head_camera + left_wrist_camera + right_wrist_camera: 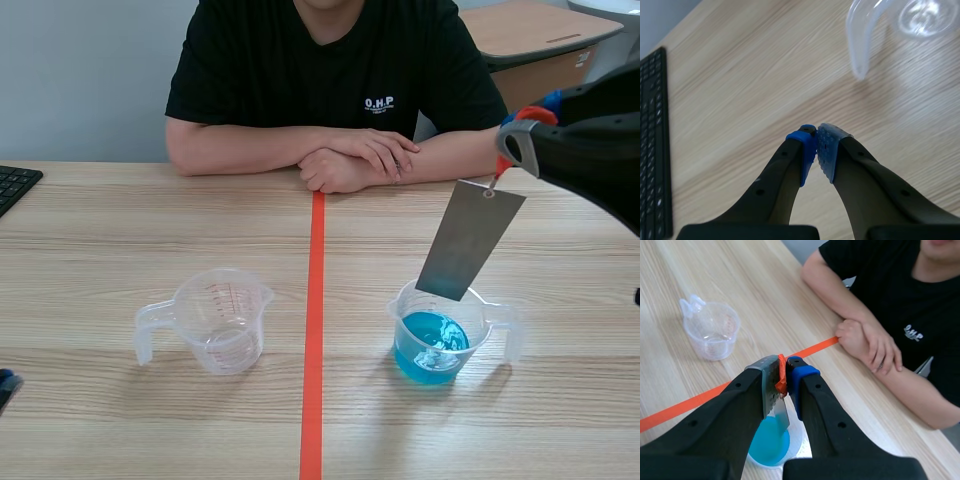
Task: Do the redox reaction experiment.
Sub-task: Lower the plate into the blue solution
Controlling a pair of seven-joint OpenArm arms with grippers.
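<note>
The worktop (100, 250) is pale wood with streaked grain, crossed by an orange-red tape line (314, 300). The metal plate (468, 240) is dull grey, with an orange-red tab (501, 166) at its top. The full cup (480, 315) is clear, its liquid (425, 342) bright blue; the empty cup (220, 320) is clear with red scale marks. The right tool (515, 135) is black with a blue pad (796, 372). The left tool (816, 150) is black, with one pad blue and one pale and dotted. The keyboard (15, 185) is black. The person's shirt (300, 70) is black with white lettering.

Right arm raised; its claw (785, 372) is above the blue-liquid beaker (432, 340), fingers clamped on the top end of the metal plate (468, 240). Left claw (816, 145) sits low, well apart from that beaker, pads pressed together on nothing.
</note>
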